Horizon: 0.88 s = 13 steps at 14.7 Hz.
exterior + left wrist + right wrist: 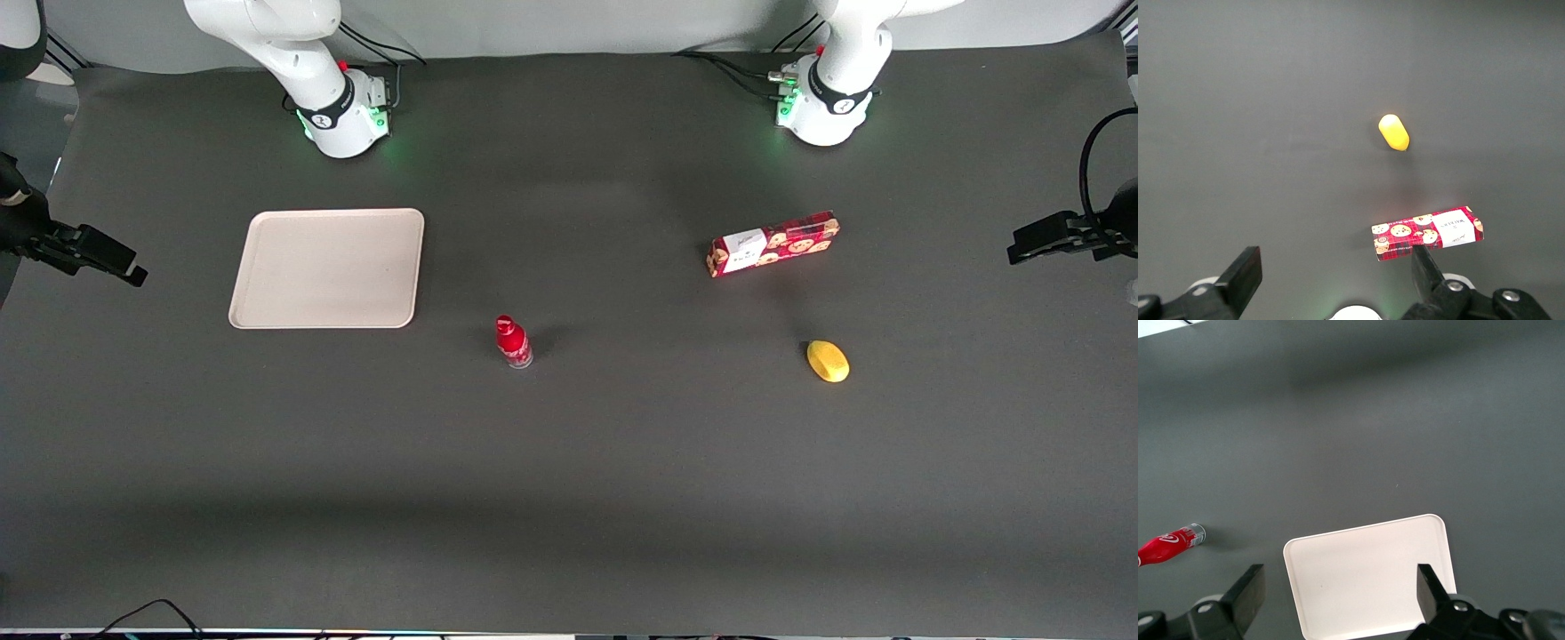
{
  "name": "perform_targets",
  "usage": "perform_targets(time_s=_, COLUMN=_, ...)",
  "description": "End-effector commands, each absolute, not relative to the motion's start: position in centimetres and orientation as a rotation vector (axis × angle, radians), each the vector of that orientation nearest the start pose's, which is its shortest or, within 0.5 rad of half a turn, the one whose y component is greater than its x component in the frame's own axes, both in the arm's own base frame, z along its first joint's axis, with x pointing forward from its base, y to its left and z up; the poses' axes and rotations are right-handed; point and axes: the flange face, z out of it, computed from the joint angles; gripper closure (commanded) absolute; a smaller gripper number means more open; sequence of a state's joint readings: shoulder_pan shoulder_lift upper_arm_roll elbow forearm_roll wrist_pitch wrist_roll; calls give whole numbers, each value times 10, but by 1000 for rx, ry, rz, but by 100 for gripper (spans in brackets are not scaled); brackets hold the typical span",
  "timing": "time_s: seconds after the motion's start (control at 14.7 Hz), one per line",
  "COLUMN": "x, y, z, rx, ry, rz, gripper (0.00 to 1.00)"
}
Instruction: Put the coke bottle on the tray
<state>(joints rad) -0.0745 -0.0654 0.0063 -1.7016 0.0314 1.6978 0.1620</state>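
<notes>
The coke bottle is small and red with a red cap. It stands upright on the dark table, a little nearer the front camera than the tray and just off its corner toward the parked arm's end. It also shows in the right wrist view. The beige tray lies flat and bare in front of the working arm's base. My right gripper hangs high above the tray, open and empty, its black fingers wide apart. In the front view the gripper shows at the working arm's edge.
A red cookie box lies toward the parked arm's end of the table and shows in the left wrist view. A yellow lemon-like object lies nearer the front camera than the box, also in the left wrist view.
</notes>
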Motion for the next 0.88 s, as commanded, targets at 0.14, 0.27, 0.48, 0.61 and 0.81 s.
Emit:
perform_targets(time_s=0.14, x=546, y=-36, z=615, rx=-3077, ry=338, rz=-109, gripper=0)
perform_targets(time_s=0.27, x=545, y=-38, z=614, rx=-3076, ry=335, rz=-107, gripper=0)
perform_targets(time_s=0.48, x=545, y=-41, z=613, rx=-3075, ry=345, rz=-100, gripper=0)
perform_targets(time_s=0.61, x=545, y=-41, z=612, rx=-3075, ry=345, rz=-93, gripper=0)
perform_targets(time_s=0.81, x=544, y=-31, z=616, rx=-3077, ry=316, rz=-104, gripper=0)
